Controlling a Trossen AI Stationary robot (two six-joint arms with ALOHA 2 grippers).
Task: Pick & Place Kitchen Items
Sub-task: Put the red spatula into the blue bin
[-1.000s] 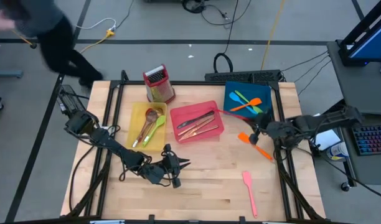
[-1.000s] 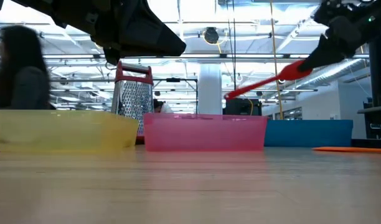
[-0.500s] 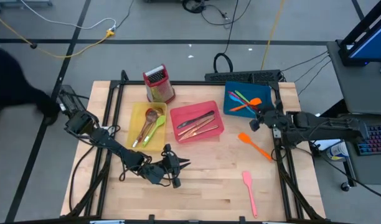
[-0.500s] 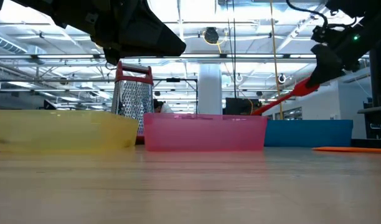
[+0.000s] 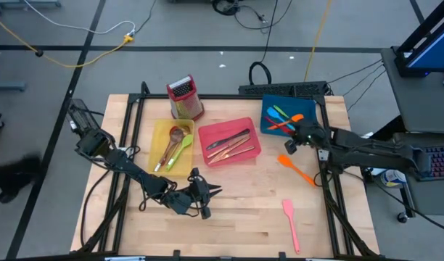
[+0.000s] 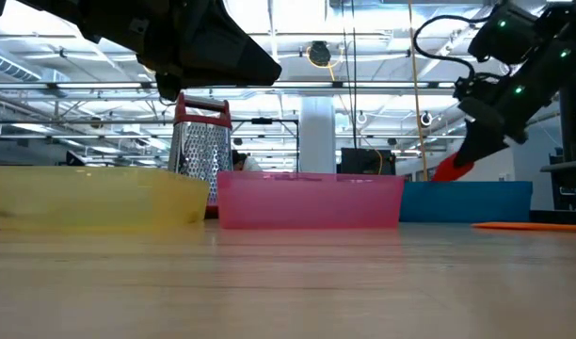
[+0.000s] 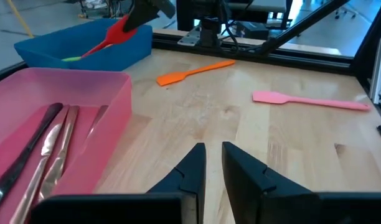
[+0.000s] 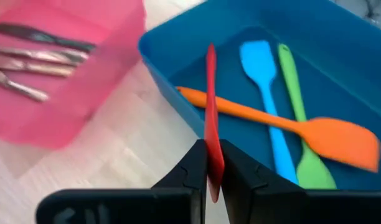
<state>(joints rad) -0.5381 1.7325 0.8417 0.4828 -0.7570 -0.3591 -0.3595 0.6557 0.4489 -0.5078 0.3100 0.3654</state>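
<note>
Blue rect. plastic tray [image 5: 268, 109]: far right of table; holds blue silicone spatula [image 8: 265, 93], green silicone spatula [image 8: 299, 124] & orange silicone spatula [image 8: 290, 127], the orange one lying across the other two.
Red slim silicone spatula [image 8: 211, 118]: pinched by blade in right gripper [image 8: 212, 163], tilted down over the blue tray's near wall, handle end inside tray.
Right gripper: clamped on the red spatula, hovering at blue tray's front edge.
Pink rect. plastic tray [image 5: 255, 148]: mid-table; holds dark metal cutlery [image 5: 227, 137] & copper-coloured cutlery [image 5: 231, 151].
Yellow rect. plastic tray [image 5: 159, 130]: left of pink tray; holds wooden spoon [image 5: 173, 141] & light-green spoon [image 5: 181, 151].
Red-topped metal box grater [image 5: 184, 98]: upright behind yellow tray.
Loose on wooden table [image 5: 244, 217]: orange flat spatula [image 5: 297, 170] near blue tray; pink flat spatula [image 5: 290, 223] nearer front edge.
Left gripper [image 7: 213, 155]: low over table in front of the pink tray, fingers nearly together w/ narrow gap, nothing between them.
</note>
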